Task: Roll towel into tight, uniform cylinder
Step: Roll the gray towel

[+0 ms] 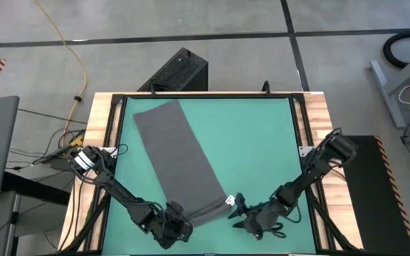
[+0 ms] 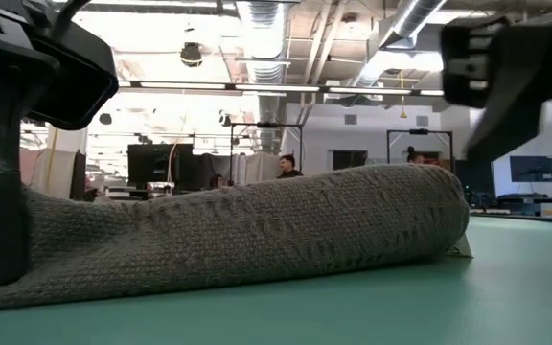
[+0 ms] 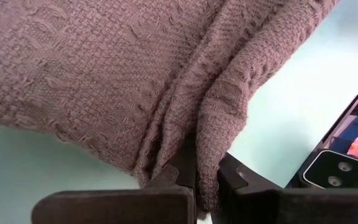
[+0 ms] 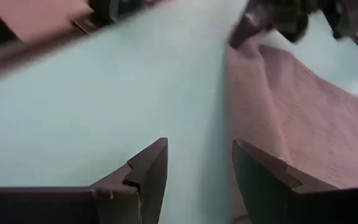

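Grey concrete floor (image 1: 212, 21), yellow cable (image 1: 73, 50) trailing.
Teal bench (image 1: 255, 142), wood-edged.
Long dark grey woven towel (image 1: 180, 160) diagonal on bench, near end bunched.
Left tool (image 1: 175, 213) clamped on near corner.
Right tool (image 1: 239, 208) fingers apart, beside towel edge.

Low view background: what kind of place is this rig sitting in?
Probably an open lab or industrial workshop: exposed ceiling ducts and strip lights overhead, people at monitors behind the table, and a bare concrete floor crossed by a yellow cable.
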You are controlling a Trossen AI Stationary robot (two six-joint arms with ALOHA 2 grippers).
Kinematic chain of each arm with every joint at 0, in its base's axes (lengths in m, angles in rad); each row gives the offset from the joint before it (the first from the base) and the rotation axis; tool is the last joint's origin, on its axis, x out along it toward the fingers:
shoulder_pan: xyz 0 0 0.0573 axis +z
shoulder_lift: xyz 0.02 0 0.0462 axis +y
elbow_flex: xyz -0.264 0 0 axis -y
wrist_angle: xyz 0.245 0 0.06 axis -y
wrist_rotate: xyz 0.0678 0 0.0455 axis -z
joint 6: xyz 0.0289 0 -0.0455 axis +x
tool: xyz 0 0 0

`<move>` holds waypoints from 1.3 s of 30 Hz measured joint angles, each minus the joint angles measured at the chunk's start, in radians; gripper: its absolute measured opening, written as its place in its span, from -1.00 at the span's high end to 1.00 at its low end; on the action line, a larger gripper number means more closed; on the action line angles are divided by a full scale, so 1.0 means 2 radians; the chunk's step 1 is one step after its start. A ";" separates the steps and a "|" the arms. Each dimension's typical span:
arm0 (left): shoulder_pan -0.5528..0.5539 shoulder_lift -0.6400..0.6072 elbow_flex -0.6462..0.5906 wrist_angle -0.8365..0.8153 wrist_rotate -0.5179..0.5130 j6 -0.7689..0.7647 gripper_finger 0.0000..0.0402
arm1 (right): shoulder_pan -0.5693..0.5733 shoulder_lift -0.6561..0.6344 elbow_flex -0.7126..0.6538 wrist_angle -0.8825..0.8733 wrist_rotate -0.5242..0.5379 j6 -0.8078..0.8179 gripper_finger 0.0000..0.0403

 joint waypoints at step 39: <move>0.000 -0.035 0.000 0.017 -0.008 0.058 0.63 | -0.117 0.008 0.004 -0.083 -0.078 0.046 0.45</move>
